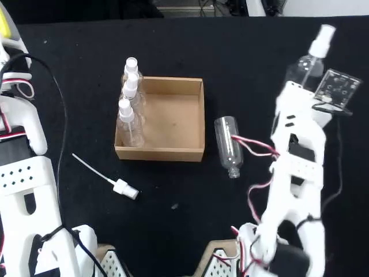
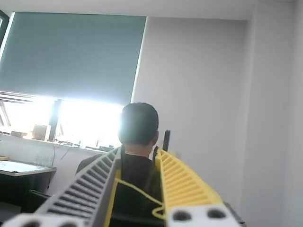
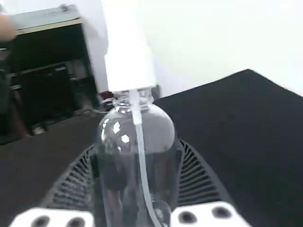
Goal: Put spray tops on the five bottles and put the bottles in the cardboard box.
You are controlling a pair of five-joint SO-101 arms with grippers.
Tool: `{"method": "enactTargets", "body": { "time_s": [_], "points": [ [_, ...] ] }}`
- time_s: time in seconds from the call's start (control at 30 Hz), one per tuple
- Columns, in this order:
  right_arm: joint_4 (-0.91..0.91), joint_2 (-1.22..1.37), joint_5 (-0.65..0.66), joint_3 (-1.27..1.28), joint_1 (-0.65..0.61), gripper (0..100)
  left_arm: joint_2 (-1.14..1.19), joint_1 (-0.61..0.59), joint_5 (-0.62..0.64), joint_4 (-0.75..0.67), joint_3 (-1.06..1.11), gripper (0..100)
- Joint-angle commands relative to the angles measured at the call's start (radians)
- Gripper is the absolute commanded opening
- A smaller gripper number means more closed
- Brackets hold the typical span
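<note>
A cardboard box (image 1: 173, 118) sits mid-table. Three clear bottles with white spray tops (image 1: 130, 118) stand along its left inner wall. To the right of the box a topless bottle (image 1: 229, 145) lies on its side. A loose spray top (image 1: 124, 188) with its long tube lies in front of the box's left corner. My right gripper (image 3: 137, 150) is shut on a fourth bottle (image 3: 135, 165) that carries a spray top (image 1: 322, 39), held up at the far right. My left gripper (image 2: 138, 152) points up into the room at the table's left edge, shut and holding nothing.
The table is covered in black cloth (image 1: 242, 63). The right arm (image 1: 297, 167) stretches up the right side with red and white cables beside the lying bottle. The left arm (image 1: 23, 179) stands along the left edge with a black cable trailing near it.
</note>
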Motion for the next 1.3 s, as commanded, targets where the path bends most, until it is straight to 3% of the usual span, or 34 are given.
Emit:
{"method": "enactTargets", "body": {
  "time_s": [0.0,0.6,1.03,1.27],
  "points": [
    [-0.216,0.097,0.002,0.012,0.071,1.1,-0.02,-0.002,0.012,-0.02,-0.013,3],
    [-0.726,0.501,0.051,0.073,0.285,1.0,-0.02,0.004,0.012,-0.02,-0.013,3],
    [-1.028,0.788,0.051,0.061,0.293,1.0,-0.02,0.016,0.012,-0.015,-0.012,3],
    [-1.051,0.849,0.051,0.062,0.293,1.1,-0.02,0.016,0.012,-0.017,-0.012,3]
  ]
}}
